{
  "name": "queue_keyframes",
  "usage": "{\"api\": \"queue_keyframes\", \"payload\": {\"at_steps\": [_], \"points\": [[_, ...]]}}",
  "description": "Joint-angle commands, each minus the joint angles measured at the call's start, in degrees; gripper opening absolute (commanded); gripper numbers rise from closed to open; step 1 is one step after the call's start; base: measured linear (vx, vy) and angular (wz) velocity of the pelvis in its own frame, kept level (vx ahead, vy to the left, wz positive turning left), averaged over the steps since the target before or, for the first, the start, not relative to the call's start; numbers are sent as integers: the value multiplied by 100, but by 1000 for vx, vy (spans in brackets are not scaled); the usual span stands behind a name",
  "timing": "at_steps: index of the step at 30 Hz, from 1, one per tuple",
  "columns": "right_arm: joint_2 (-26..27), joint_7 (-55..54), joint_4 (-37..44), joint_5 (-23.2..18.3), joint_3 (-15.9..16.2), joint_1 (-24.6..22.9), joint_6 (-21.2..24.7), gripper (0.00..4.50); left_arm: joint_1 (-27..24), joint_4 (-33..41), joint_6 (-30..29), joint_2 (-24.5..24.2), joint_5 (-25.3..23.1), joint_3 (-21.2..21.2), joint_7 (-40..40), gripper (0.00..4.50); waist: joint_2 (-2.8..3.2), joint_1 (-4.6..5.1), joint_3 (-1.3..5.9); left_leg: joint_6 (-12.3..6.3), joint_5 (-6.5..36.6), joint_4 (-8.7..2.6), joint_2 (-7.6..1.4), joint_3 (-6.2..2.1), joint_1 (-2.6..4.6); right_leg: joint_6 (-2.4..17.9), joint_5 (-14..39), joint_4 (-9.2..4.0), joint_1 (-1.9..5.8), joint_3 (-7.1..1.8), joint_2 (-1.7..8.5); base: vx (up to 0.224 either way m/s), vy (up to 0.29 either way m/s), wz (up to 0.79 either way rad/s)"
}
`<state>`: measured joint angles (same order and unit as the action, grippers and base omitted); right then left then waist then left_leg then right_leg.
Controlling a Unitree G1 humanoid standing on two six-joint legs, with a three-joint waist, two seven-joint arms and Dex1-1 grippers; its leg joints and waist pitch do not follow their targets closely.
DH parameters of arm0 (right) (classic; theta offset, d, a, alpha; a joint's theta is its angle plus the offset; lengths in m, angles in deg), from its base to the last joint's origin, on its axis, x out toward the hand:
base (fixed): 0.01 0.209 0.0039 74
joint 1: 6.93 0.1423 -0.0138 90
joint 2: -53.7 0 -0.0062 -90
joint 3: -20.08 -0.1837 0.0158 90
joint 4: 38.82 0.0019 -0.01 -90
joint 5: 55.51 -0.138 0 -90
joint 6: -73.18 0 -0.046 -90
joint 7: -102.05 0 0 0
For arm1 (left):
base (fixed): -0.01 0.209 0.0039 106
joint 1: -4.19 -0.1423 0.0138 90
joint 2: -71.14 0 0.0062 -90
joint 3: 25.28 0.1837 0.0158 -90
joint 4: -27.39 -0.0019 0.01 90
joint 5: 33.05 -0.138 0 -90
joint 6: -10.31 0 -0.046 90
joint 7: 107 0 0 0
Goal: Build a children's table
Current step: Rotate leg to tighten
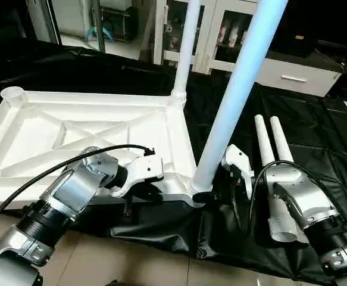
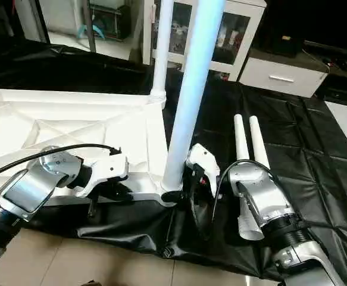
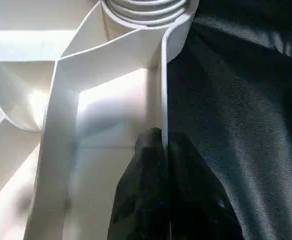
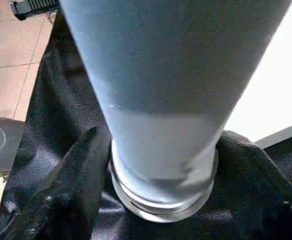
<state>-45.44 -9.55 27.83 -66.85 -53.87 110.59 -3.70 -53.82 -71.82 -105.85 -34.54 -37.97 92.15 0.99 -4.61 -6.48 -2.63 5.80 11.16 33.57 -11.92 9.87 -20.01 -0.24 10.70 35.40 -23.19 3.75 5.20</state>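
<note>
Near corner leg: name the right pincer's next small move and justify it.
Probably close the right pincer on the base of the near leg and twist it further into its corner socket. The leg leans instead of standing straight like the far leg, threads still show at the socket, and the left pincer already clamps the tabletop rim to brace it.

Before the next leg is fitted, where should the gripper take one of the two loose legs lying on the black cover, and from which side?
Probably grip a loose leg at its slim far half, from above. Both lie flat and close together on the black cover, and the right forearm covers their middles.
</note>
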Motion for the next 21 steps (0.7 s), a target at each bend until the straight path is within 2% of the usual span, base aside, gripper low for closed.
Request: {"api": "queue_keyframes", "payload": {"at_steps": [1, 5, 11, 14, 15, 17, 19, 20, 21], "points": [[45, 107, 7, 37, 16, 72, -64, 294, -100, -30, -51, 50, -81, 319, -65, 0, 43, 0, 342, -175, 695, -385, -112, 20, 14, 1470, 365, -291, 312, -234, 267, 0, 0, 0], [48, 138, 8, 25, 23, 29, -93, 273, -119, -16, -60, 35, -87, 336, -88, 0, 43, 0, 343, -162, 729, -386, -116, 18, 20, 1466, 408, -293, 307, -233, 269, 0, 0, 0], [61, 174, 64, -1, 44, -51, -75, 266, -130, 0, -92, 24, -94, 350, -126, 0, 41, -1, 344, -169, 702, -385, -116, 17, 16, 1467, 395, -289, 312, -233, 270, 0, 0, 0], [133, 64, 51, -33, -7, -72, -44, 266, -141, -19, -99, 67, -82, 317, -68, 0, 39, 1, 348, -177, 666, -380, -113, 18, 13, 1473, 349, -283, 313, -234, 269, 0, 0, 0], [334, -351, -72, -46, -165, -38, 2, 266, -128, -121, -105, 209, -60, 217, 133, 0, 37, 6, 344, -173, 668, -384, -115, 20, 8, 1474, 353, -286, 309, -236, 272, 0, 0, 0], [562, -925, -324, 47, -306, 45, -13, 266, -77, -325, -139, 437, -36, 65, 451, 0, 36, 20, 315, -108, 859, -404, -112, 22, 6, 1435, 640, -323, 286, -234, 270, 0, 0, 0], [1014, -2005, -744, 159, -553, 173, 75, 265, 77, -834, -122, 875, -127, -179, 1222, 0, 28, 44, 293, 120, 1338, -431, -102, -1, 17, 1192, 1577, -417, 261, -236, 299, 0, 0, 0], [1084, -2142, -788, 156, -591, 188, 103, 265, 102, -906, -120, 932, -143, -207, 1327, 0, 32, 55, 285, 175, 1440, -439, -99, -7, 33, 1112, 1815, -448, 242, -234, 300, -54, -6, -1], [1281, -2542, -898, 147, -702, 232, 129, 265, 170, -1088, -189, 1109, -163, -327, 1662, 0, 31, 60, 307, 236, 1598, -438, -102, -38, 44, 979, 2124, -464, 247, -224, 320, -54, -6, -1]]}}
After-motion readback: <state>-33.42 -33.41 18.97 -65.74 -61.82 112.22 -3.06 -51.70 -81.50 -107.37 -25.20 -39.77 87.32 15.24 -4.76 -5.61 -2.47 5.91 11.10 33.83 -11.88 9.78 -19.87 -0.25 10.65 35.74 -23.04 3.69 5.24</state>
